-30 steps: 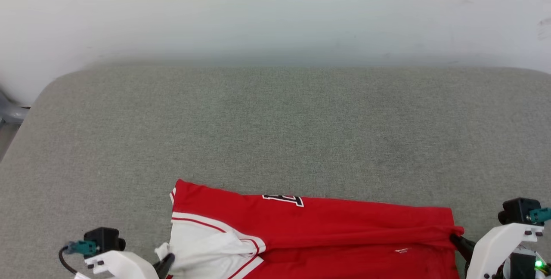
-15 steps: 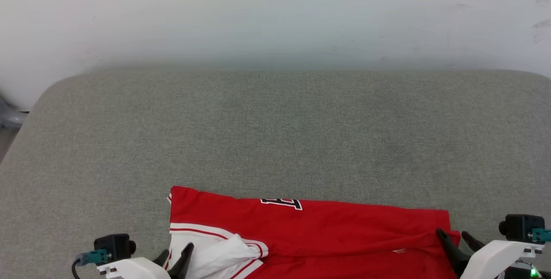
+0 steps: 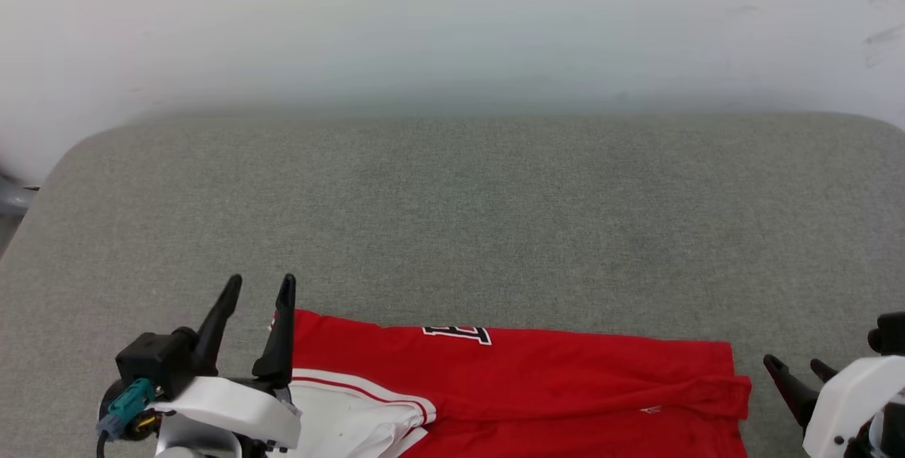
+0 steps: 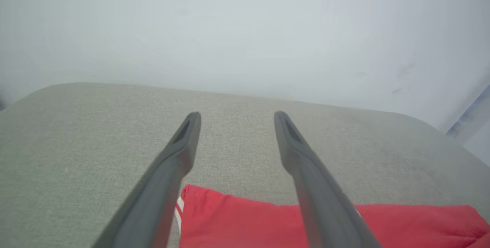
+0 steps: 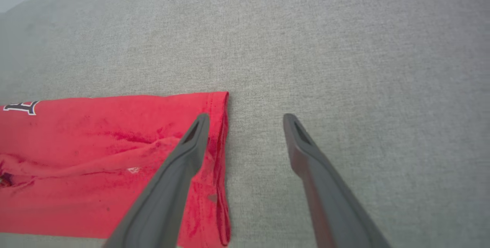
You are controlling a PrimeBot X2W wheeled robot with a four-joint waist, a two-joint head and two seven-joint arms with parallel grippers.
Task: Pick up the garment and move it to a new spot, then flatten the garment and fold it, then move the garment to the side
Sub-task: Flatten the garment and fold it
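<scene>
My left fingers [image 3: 283, 299] are spread apart and empty, over the shirt's [image 3: 537, 380] white-sleeved end at 9 o'clock. My right fingers [image 3: 779, 372] are also spread and empty, just off its hem at 3 o'clock. The shirt lies along the table's [image 3: 452, 218] 6 o'clock edge.

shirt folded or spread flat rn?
Folded. The shirt lies as a narrow band, lettering cut off at the far crease, white sleeve tucked over the red.
</scene>
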